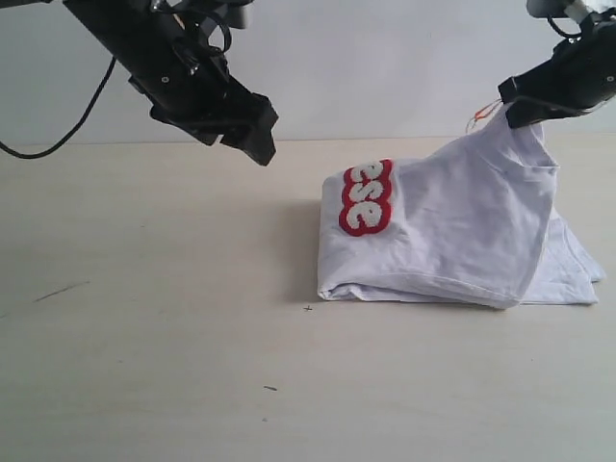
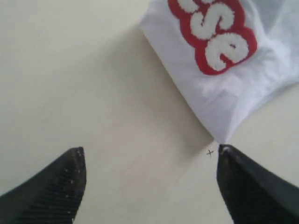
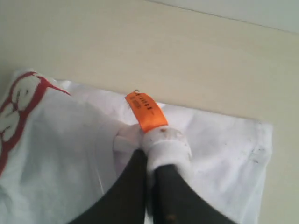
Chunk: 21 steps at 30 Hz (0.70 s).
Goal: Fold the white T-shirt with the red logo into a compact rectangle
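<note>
I'm pinching the white T-shirt by its collar in my right gripper, upper right; it's draping centre-right, red logo toward my spread, empty left gripper, upper left.

The white T-shirt is thin, matt cloth, softly creased. Its red logo carries fuzzy white letters. The orange neck tag looks smooth. The table is pale, smooth, matt, faintly scuffed. The left gripper has matt black, finely ribbed pads.
</note>
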{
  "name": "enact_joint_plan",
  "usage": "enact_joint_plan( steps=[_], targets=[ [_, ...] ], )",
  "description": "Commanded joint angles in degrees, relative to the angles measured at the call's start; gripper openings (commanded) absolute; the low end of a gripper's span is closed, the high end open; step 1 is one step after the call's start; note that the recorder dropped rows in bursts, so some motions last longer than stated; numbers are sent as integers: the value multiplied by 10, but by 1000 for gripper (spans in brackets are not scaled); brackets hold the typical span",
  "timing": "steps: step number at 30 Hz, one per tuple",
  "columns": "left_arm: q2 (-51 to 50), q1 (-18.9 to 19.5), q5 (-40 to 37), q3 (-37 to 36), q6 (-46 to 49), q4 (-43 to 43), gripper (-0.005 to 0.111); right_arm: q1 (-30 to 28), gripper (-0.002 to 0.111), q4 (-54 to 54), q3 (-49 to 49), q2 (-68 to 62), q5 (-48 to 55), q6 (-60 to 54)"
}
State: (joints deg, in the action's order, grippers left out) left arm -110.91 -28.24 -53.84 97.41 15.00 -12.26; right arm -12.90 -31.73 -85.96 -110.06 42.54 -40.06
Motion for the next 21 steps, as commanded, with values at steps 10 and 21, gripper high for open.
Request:
enact_joint_plan(
  steps=[10,21],
  targets=[
    [3,3,49,-81,60,-47,74,2,14,507,-2,-27,-27,445],
    [3,3,32,-81,64,-63,74,-34,70,247,0,-54,90,330]
  ],
)
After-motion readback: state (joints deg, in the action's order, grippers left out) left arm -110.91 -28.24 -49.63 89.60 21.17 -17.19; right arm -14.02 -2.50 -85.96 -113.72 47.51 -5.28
